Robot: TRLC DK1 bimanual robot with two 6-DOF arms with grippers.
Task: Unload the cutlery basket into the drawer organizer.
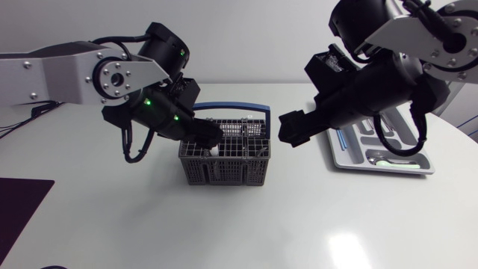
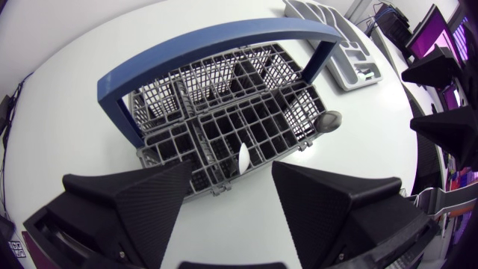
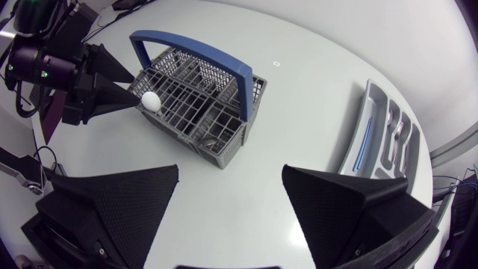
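Pick-up step: left gripper (image 2: 233, 178) spread wide, holding nothing, above cutlery basket (image 2: 209, 41) — next, descend and close on white utensil (image 2: 243, 157). Right gripper (image 3: 230, 178) agape, empty.

The white table (image 1: 149, 224) is extending across the whole work area, and its far edge is curving in a rounded outline. Its smooth surface is reflecting a bright patch (image 1: 345, 245) of light toward the near right side. A dark, flat, rectangular panel (image 1: 22, 209) is sitting at the near left corner; it cannot be determined whether it is resting on the surface or lying just beside the edge. Thin black cables (image 1: 19, 123) are trailing over the surface at the far left edge.
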